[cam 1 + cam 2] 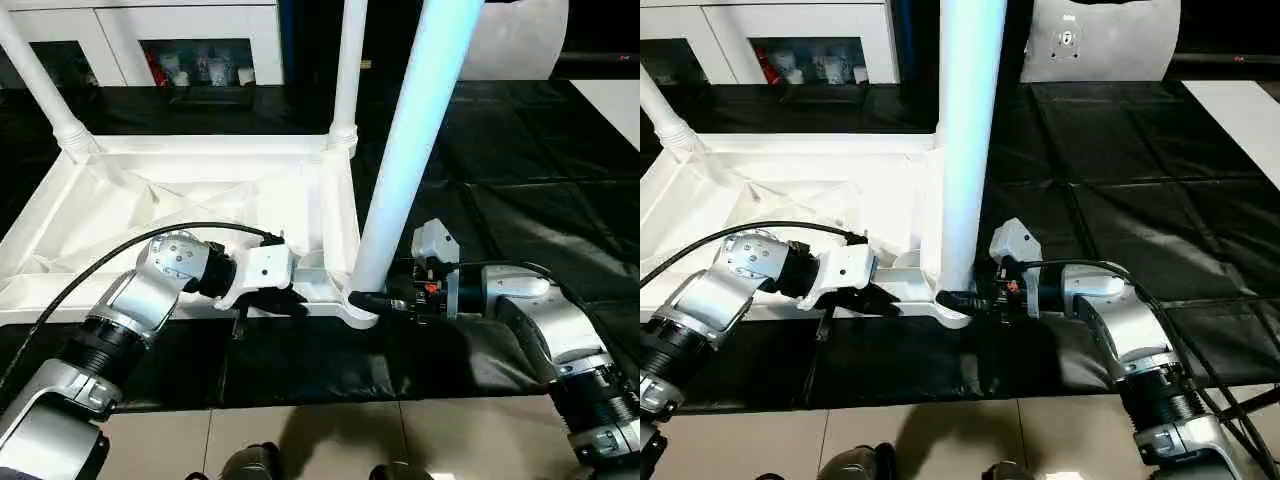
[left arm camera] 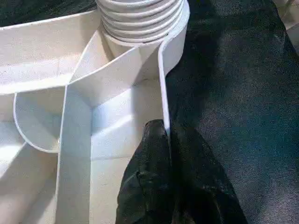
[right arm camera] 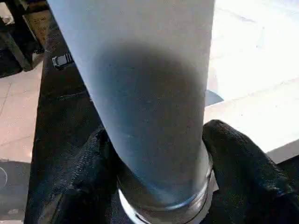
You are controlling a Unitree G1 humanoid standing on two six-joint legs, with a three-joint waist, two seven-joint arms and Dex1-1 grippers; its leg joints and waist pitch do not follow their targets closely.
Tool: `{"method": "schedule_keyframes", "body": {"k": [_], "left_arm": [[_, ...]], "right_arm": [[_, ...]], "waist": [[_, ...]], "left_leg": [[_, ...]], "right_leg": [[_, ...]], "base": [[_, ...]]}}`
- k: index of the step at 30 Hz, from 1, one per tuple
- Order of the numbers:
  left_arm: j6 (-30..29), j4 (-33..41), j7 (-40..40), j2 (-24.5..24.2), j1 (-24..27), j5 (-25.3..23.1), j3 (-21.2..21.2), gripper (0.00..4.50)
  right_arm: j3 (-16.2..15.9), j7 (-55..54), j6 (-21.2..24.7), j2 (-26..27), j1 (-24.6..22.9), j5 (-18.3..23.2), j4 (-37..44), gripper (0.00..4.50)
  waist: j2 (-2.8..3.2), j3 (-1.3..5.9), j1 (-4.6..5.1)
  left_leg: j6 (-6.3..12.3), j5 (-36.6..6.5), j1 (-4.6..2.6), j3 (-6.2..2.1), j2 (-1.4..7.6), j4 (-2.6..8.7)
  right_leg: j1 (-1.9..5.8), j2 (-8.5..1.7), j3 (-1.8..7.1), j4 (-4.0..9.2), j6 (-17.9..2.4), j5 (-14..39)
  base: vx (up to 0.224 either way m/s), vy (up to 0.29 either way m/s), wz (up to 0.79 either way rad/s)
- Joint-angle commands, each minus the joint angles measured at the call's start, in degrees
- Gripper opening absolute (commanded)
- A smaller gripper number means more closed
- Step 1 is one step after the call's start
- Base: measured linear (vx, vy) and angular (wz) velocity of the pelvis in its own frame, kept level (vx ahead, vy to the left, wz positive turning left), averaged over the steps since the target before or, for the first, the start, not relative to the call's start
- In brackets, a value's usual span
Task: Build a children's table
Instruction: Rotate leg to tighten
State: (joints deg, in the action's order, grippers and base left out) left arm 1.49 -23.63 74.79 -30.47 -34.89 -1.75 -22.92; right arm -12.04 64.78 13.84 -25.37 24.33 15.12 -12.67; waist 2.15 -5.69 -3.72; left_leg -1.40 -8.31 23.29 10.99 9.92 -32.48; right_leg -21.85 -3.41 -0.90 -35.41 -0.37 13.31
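Observation:
The white table top (image 1: pixel 200 200) lies upside down on the black padded surface, ribs facing up. Two legs stand in its far corners (image 1: pixel 40 80) (image 1: pixel 348 70). A third white leg (image 1: pixel 410 150) stands upright in the near right corner socket. My left gripper (image 1: pixel 285 300) is shut on the thin near rim wall of the top (image 2: pixel 163 93), just beside that corner's ribbed socket (image 2: pixel 140 18). My right gripper (image 1: pixel 372 300) reaches in from the right at the foot of the near leg (image 3: pixel 154 102). One black finger (image 3: pixel 233 158) lies against each side of it.
The black padded surface (image 1: pixel 500 200) stretches to the right and ends at a tiled floor (image 1: pixel 320 440) close to me. White cabinets (image 1: pixel 150 40) stand at the back, and a white rounded object (image 1: pixel 515 40) sits at the back right.

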Motion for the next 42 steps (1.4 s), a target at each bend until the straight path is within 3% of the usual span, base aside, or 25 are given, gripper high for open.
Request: {"method": "schedule_keyframes", "body": {"k": [1, 4, 6, 11, 16, 26, 34, 35, 37, 39, 40, 41, 42], "left_arm": [[1.89, 0.72, 1.82, 0.45, -1.3, -0.22, -0.89, 0.0], [2.04, 0.36, 1.83, 0.51, -1.47, -0.24, -0.88, 0.0], [2.0, 0.47, 1.9, 0.37, -1.39, -0.24, -0.86, 0.0], [1.99, 0.4, 2.02, 0.33, -1.46, -0.27, -0.88, 0.0], [2.14, 0.1, 2.07, 0.39, -1.63, -0.33, -0.86, 0.0], [2.25, -0.01, 2.07, 0.27, -1.62, -0.55, -0.89, 0.0], [-0.23, 1.8, 1.13, 0.42, -0.09, 0.05, -0.32, 0.0], [-4.41, 4.14, -1.48, 1.45, 1.21, 0.91, 0.85, 0.0], [-6.13, 5.01, -2.72, 2.05, 1.66, 1.34, 1.41, 0.0], [-11.49, 7.63, -7.01, 4.41, 2.75, 2.47, 3.11, 0.0], [-13.2, 8.58, -8.24, 5.14, 3.06, 2.65, 3.43, 0.0], [-17.36, 11.0, -12.59, 8.01, 4.0, 2.41, 3.97, 0.0], [-18.48, 11.66, -14.01, 8.93, 4.27, 2.14, 4.04, 0.0]], "right_arm": [[-1.07, 0.13, 0.98, -0.24, 0.06, -0.66, -0.86, 3.1], [-0.81, 0.79, 2.27, -0.12, 0.12, 0.01, -0.72, 3.27], [-1.07, 0.46, 1.42, -0.2, -0.04, -0.73, -0.39, 3.65], [-1.57, -0.77, -0.76, -0.21, -0.23, -2.55, -0.52, 3.64], [-1.11, -0.94, -0.1, 0.23, -0.12, -2.01, -0.67, 3.64], [-1.2, -0.33, -0.18, 0.28, -0.62, -1.77, -0.32, 2.79], [-1.74, -2.39, 1.08, 1.95, -2.43, -2.03, 0.15, 2.75], [-1.12, -6.78, 3.56, 4.27, -3.05, -2.15, 0.23, 2.74], [-0.92, -8.78, 4.32, 5.24, -3.11, -2.5, 0.02, 2.74], [-0.76, -14.44, 4.9, 8.22, -3.48, -4.05, -0.45, 2.74], [-0.54, -16.19, 5.4, 9.3, -3.57, -4.2, -0.49, 2.74], [0.63, -22.42, 6.86, 13.25, -3.6, -4.6, -1.23, 2.74], [1.06, -24.51, 7.35, 14.63, -3.59, -4.67, -1.51, 2.74]], "waist": [[-0.08, 4.17, 0.24], [-0.04, 4.15, 0.21], [-0.14, 4.14, 0.23], [-0.17, 4.16, 0.27], [-0.09, 4.24, 0.23], [-0.09, 4.44, 0.17], [-0.09, 4.67, 0.1], [-0.07, 4.59, 0.13], [-0.16, 4.4, 0.44], [0.04, 3.61, 0.98], [-0.04, 3.62, 1.06], [-0.1, 3.28, 1.63], [-0.08, 3.22, 1.84]], "left_leg": [[4.55, -8.54, -2.17, -1.17, 3.37, 2.8], [4.43, -8.82, -2.25, -1.16, 3.41, 2.82], [4.28, -8.86, -2.21, -1.15, 3.42, 2.83], [4.24, -8.51, -2.18, -1.12, 3.37, 2.81], [4.47, -8.59, -2.23, -1.11, 3.38, 2.75], [4.66, -8.05, -2.16, -1.12, 3.37, 2.66], [4.92, -7.32, -2.09, -1.1, 3.39, 2.51], [4.74, -7.82, -2.08, -1.14, 3.42, 2.61], [4.12, -9.13, -2.06, -1.17, 3.36, 2.82], [1.55, -14.0, -2.27, -1.21, 3.31, 3.3], [0.72, -15.56, -2.46, -1.22, 3.31, 3.36], [-1.14, -18.22, -2.33, -1.51, 3.28, 3.74], [-1.72, -18.76, -2.26, -1.63, 3.25, 3.93]], "right_leg": [[1.81, -4.24, 1.69, 3.35, -16.34, -2.71], [1.74, -4.22, 1.7, 3.44, -16.38, -1.94], [1.75, -4.24, 1.7, 3.41, -16.46, -1.99], [1.75, -4.27, 1.73, 3.38, -16.17, -2.31], [1.76, -4.23, 1.72, 3.39, -16.3, -2.61], [1.86, -4.19, 1.65, 3.18, -16.58, -3.7], [1.93, -4.27, 1.67, 3.02, -16.69, -4.46], [1.87, -4.3, 1.65, 3.13, -16.6, -3.63], [1.8, -4.21, 1.6, 3.34, -16.67, -1.3], [1.16, -4.31, 1.9, 4.05, -15.94, 7.16], [1.16, -4.36, 1.97, 4.26, -15.51, 9.74], [1.04, -4.45, 2.12, 4.54, -13.88, 15.31], [1.03, -4.41, 2.07, 4.58, -13.35, 16.46]], "base": [[0.0, 0.0, 0.0], [0.0, 0.0, 0.0], [0.0, 0.0, 0.0], [0.0, 0.0, 0.0], [0.0, 0.0, 0.0], [0.0, 0.0, 0.0], [0.0, 0.0, 0.0], [0.0, 0.0, 0.0], [0.0, 0.0, 0.0], [0.0, 0.0, 0.0], [0.0, 0.0, 0.0], [0.0, 0.0, 0.0], [0.0, 0.0, 0.0]]}}
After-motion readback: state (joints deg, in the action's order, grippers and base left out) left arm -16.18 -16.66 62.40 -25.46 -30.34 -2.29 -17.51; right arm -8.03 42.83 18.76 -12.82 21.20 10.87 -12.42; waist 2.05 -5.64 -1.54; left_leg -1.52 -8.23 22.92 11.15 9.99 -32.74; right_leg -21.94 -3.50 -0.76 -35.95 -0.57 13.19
